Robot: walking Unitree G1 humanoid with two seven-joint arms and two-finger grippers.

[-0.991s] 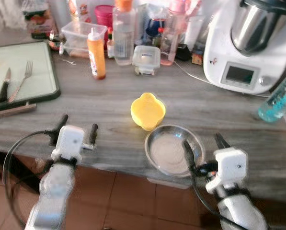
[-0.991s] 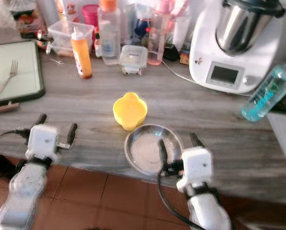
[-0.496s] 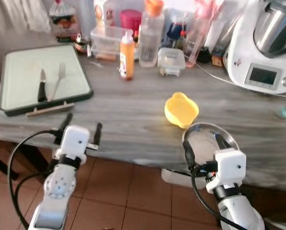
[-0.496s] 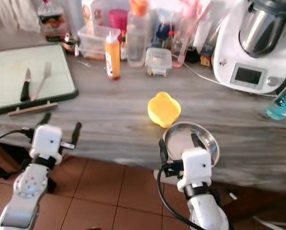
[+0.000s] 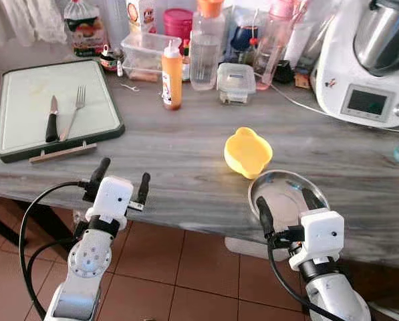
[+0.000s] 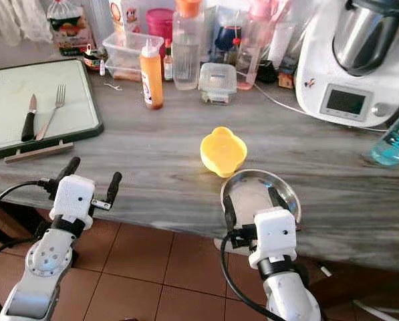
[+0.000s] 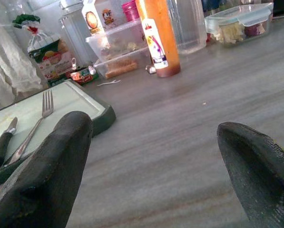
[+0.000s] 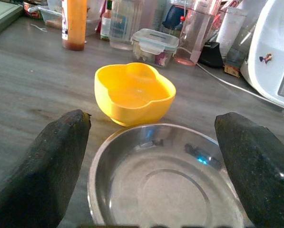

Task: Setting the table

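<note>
Left eye view: the left hand [image 5: 123, 184], fingers spread, hovers at the desk's [image 5: 166, 167] front edge; the right hand [image 5: 286, 204], likewise spread, straddles a steel plate [image 5: 284, 194] at the front edge, a yellow bowl [image 5: 247, 152] touching the plate's far rim. A knife [image 5: 51, 120] and fork [image 5: 73, 115] lie on a green-rimmed board [image 5: 25, 100] at the desk's left end.

Left wrist view: wide-apart fingers [image 7: 61, 156] frame bare desk, an orange bottle [image 7: 158, 38] beyond.

Right wrist view: open fingers [image 8: 51, 161] flank the plate, the bowl just behind.
</note>
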